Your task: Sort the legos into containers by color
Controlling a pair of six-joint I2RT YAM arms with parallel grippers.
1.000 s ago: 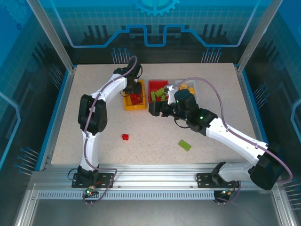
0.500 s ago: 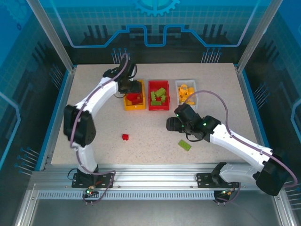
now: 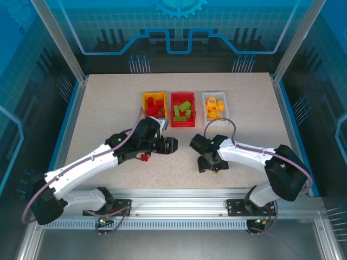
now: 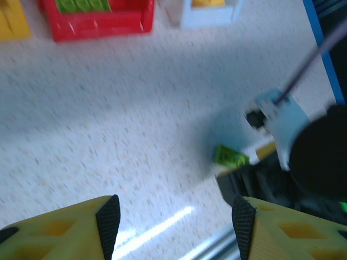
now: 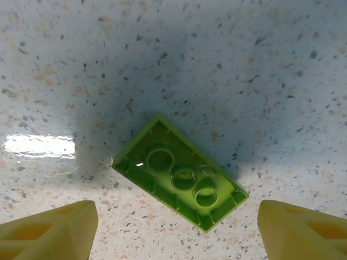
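Observation:
Three containers stand in a row at the back: a yellow bin (image 3: 153,103) with red legos, a red bin (image 3: 182,109) with green legos, and a white bin (image 3: 215,105) with yellow-orange legos. A green lego (image 5: 181,176) lies upside down on the table. My right gripper (image 5: 176,222) hangs open right over it, one finger on each side, not touching. My right gripper (image 3: 207,162) is at front centre. A small red lego (image 3: 145,157) lies beside my left arm. My left gripper (image 3: 171,145) is open and empty, pointing right along the table.
In the left wrist view the green lego (image 4: 230,157) shows beside the right arm's dark wrist (image 4: 309,162), with the red bin (image 4: 97,19) and white bin (image 4: 206,13) at the top. The table's front rail (image 3: 179,197) runs in front of both grippers.
The left arm has swung from the yellow bin down to the front centre, its gripper opening on the way. The right arm has moved from the red bin to above the green lego.

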